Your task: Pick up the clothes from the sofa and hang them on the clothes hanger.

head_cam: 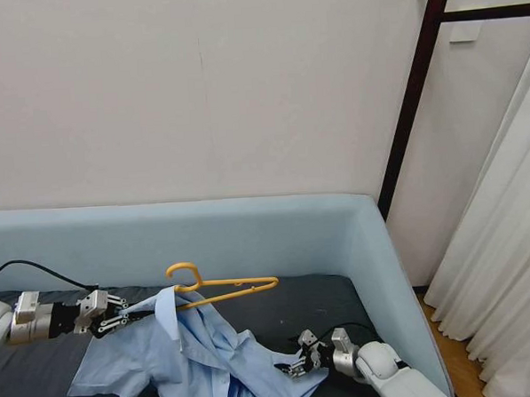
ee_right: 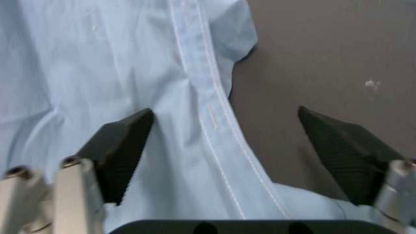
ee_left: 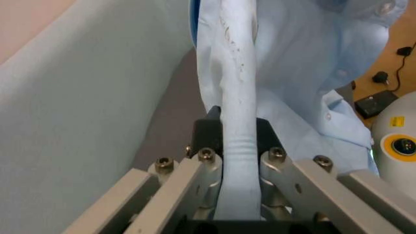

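Note:
A light blue shirt (head_cam: 198, 358) lies crumpled on the dark sofa seat (head_cam: 324, 302), with an orange hanger (head_cam: 221, 288) partly inside its collar. My left gripper (head_cam: 120, 317) reaches in from the left and is shut on a fold of the shirt (ee_left: 237, 97) near the collar. My right gripper (head_cam: 296, 364) stands open at the shirt's right edge. In the right wrist view its fingers (ee_right: 120, 146) straddle the button placket (ee_right: 211, 122), just above the cloth.
The sofa has a pale blue backrest (head_cam: 178, 239) and right armrest (head_cam: 399, 289). A dark wooden clothes stand (head_cam: 415, 93) rises at the right behind the sofa, beside white curtains (head_cam: 509, 266). A plain wall fills the background.

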